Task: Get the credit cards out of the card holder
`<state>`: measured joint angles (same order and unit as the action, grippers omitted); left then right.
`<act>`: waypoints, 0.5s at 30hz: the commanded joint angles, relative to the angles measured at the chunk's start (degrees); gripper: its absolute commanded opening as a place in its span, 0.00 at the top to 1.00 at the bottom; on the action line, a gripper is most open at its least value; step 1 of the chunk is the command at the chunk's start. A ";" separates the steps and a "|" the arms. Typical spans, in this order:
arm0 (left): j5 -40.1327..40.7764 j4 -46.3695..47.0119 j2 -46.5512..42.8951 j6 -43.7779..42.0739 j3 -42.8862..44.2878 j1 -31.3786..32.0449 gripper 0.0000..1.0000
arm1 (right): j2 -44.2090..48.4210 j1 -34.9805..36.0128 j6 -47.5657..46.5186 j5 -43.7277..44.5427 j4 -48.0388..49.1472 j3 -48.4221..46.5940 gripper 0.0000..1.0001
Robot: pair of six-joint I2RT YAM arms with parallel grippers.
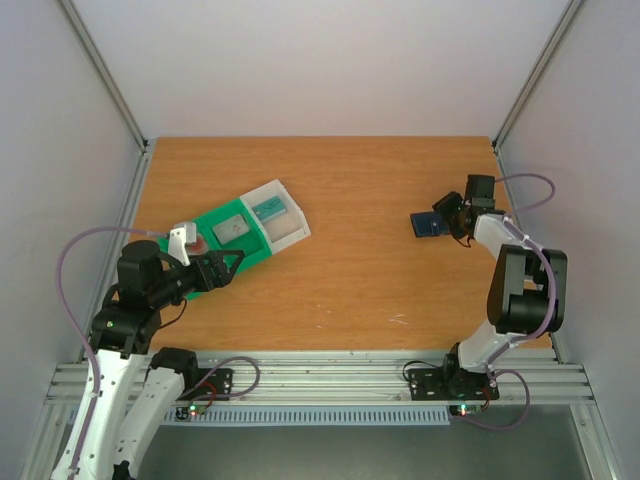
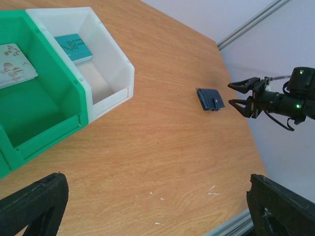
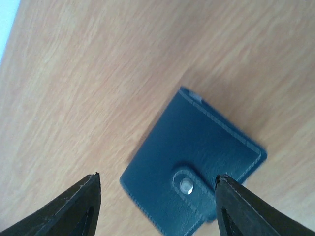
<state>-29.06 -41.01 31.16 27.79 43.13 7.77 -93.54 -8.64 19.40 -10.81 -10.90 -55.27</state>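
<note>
Three bins, one item each: teal card (image 2: 74,46) in white bin (image 2: 116,69), grey card (image 2: 12,61) in green bin (image 2: 44,133), red item in second green bin. Clasped card holder (image 2: 210,99) lies on worktop (image 2: 162,147); right hand (image 2: 229,94) released just beside it. Left hand (image 1: 228,262) released by green bin.

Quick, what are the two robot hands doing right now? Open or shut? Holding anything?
Left gripper: open, holding nothing.
Right gripper: open, holding nothing; the card holder lies shut on the table right in front of it.
</note>
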 commanded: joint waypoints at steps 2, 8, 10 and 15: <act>0.20 0.74 0.15 -0.67 -0.50 0.22 0.01 | -6.25 -0.23 -8.90 8.70 -10.45 -9.60 0.34; -2.46 0.57 0.85 -1.32 -0.27 0.18 0.01 | -13.83 -0.23 -13.80 9.22 -15.30 -16.51 0.32; -3.47 0.89 0.77 -1.63 -0.45 0.22 0.01 | -16.23 -0.23 -15.12 8.17 -16.97 -18.63 0.32; -4.05 1.88 0.92 -2.16 -0.80 0.21 0.01 | -19.10 0.13 -16.98 5.06 -17.13 -20.04 0.33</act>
<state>-31.48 -40.99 31.86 27.24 43.11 7.77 -111.26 -8.64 6.07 -3.79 -25.50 -73.76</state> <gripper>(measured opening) 0.994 0.669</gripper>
